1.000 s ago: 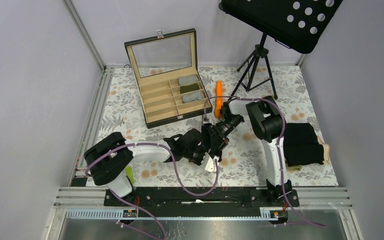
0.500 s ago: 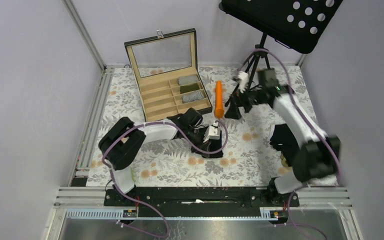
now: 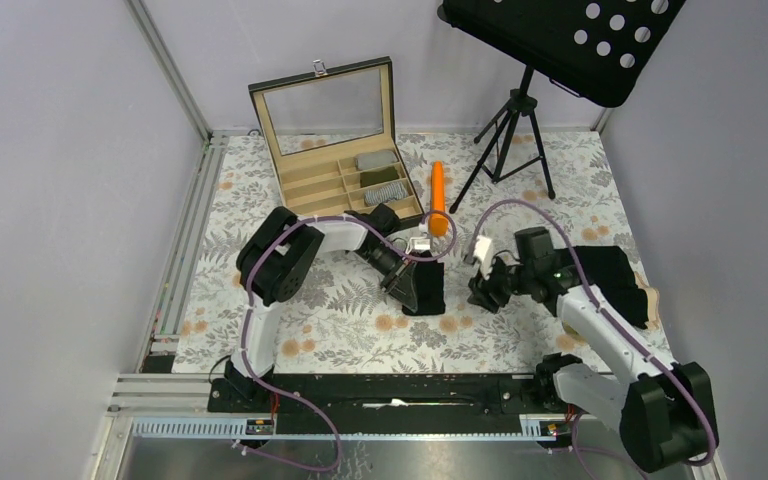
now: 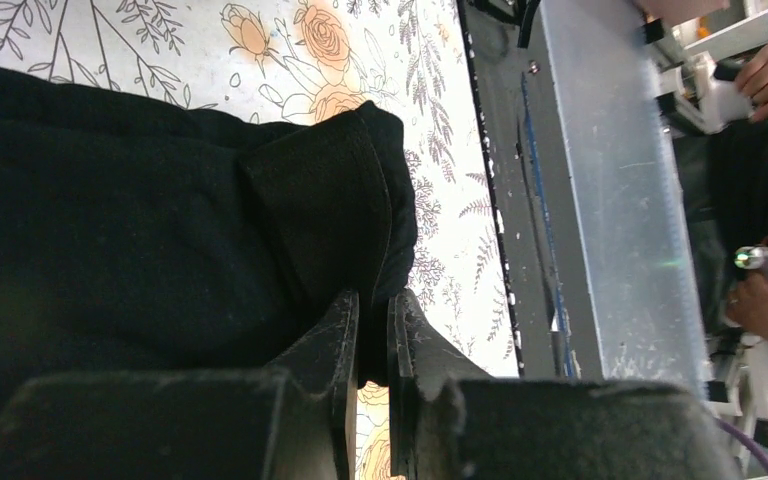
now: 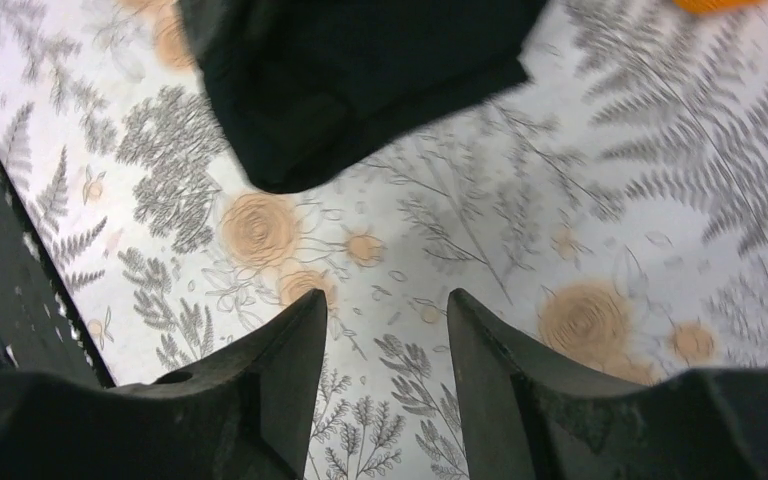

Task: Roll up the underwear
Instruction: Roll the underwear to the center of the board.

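Observation:
A folded black underwear (image 3: pixel 428 292) lies on the floral table mat just right of centre. My left gripper (image 3: pixel 407 283) is shut on its edge; in the left wrist view the fingers (image 4: pixel 373 312) pinch a thick fold of the black cloth (image 4: pixel 160 240). My right gripper (image 3: pixel 480 288) is open and empty, low over the mat just right of that garment; the right wrist view shows its gap (image 5: pixel 388 312) over bare mat, with the black cloth (image 5: pixel 360 70) beyond the tips. A stack of black underwear (image 3: pixel 610 282) lies at the right edge.
An open wooden box (image 3: pixel 345 195) with rolled garments (image 3: pixel 382 177) in its right compartments stands at the back. An orange carrot-shaped stick (image 3: pixel 438 197) lies beside it. A music stand's tripod (image 3: pixel 508 140) stands at the back right. A metal rail (image 3: pixel 410 390) runs along the near edge.
My right arm rose a little and moved to the right of the black garment. My left arm's elbow moved back and right; its gripper stayed on the garment.

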`<state>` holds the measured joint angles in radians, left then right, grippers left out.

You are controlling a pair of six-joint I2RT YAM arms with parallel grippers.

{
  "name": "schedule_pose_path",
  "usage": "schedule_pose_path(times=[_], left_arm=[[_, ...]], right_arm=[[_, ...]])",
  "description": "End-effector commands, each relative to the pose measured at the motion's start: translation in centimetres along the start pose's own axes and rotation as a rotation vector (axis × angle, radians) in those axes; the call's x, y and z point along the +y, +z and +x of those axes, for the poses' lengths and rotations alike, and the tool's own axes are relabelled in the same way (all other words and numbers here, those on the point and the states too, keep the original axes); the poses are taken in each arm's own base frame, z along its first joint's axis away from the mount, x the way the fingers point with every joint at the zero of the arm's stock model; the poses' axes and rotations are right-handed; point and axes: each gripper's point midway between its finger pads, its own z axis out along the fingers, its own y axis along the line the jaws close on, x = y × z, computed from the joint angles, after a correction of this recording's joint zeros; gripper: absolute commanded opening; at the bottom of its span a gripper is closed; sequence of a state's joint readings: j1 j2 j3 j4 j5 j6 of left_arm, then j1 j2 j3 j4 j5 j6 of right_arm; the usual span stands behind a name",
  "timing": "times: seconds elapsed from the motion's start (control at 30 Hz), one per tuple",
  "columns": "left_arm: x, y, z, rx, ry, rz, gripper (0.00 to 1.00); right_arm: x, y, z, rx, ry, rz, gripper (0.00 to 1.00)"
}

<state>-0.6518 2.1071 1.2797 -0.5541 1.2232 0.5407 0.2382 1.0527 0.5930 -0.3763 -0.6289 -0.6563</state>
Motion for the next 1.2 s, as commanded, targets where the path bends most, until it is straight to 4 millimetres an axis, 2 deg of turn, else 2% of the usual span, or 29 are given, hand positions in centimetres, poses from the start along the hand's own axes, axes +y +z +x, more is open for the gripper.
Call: schedule_pose_path(times=[0.0,0.1,0.27,0.37,0.47,0.57,0.7,0.73,0.77,0.83,0.87,0.97,1.07,1.17], left_arm=[[1.2,0.0,1.5,0.029,-0.08,-0.005,0.0],[1.6,0.1,1.2,0.016,-0.097,-0.005,0.0],[1.9,0.2,1.2,0.014,-0.109,-0.002,0.0],[2.1,0.2,1.2,0.015,-0.113,-0.005,0.0],[2.2,0.2,1.3,0.018,-0.115,-0.01,0.0],[2.2,0.1,1.2,0.016,-0.117,-0.014,0.0],[2.2,-0.3,0.9,0.011,-0.126,-0.027,0.0],[2.2,-0.6,0.7,0.006,-0.127,-0.033,0.02],[2.3,-0.9,0.5,0.001,-0.133,-0.044,0.08],[2.2,-2.2,-0.2,-0.019,-0.137,-0.078,0.25],[2.1,-3.2,-0.7,-0.042,-0.133,-0.094,0.29],[1.5,-7.3,-2.6,-0.118,-0.113,-0.181,0.36],[0.5,-11.2,-4.3,-0.174,-0.063,-0.296,0.42],[-0.6,-14.5,-5.4,-0.236,-0.027,-0.409,0.45]], right_arm=[[3.0,1.6,-1.5,0.002,-0.334,-0.082,0.56],[5.2,4.0,-2.9,-0.007,-0.468,-0.132,0.63],[6.3,6.5,-4.5,-0.05,-0.68,-0.153,0.71],[6.7,7.9,-3.9,-0.026,-0.712,-0.198,0.71],[7.2,9.1,-2.8,0.009,-0.73,-0.252,0.66],[8.0,10.1,-2.2,0.012,-0.727,-0.291,0.55],[8.6,10.8,-1.9,0.039,-0.671,-0.34,0.21],[8.4,10.9,-1.7,0.061,-0.654,-0.339,0.14],[8.2,11.1,-1.6,0.081,-0.64,-0.333,0.08],[8.2,10.8,-1.4,0.115,-0.613,-0.344,0.02],[8.3,10.4,-1.5,0.127,-0.589,-0.354,0.01],[8.7,9.4,-1.1,0.166,-0.488,-0.413,0.0],[8.4,8.8,0.3,0.263,-0.374,-0.475,0.0],[7.1,8.9,0.3,0.32,-0.187,-0.533,0.0]])
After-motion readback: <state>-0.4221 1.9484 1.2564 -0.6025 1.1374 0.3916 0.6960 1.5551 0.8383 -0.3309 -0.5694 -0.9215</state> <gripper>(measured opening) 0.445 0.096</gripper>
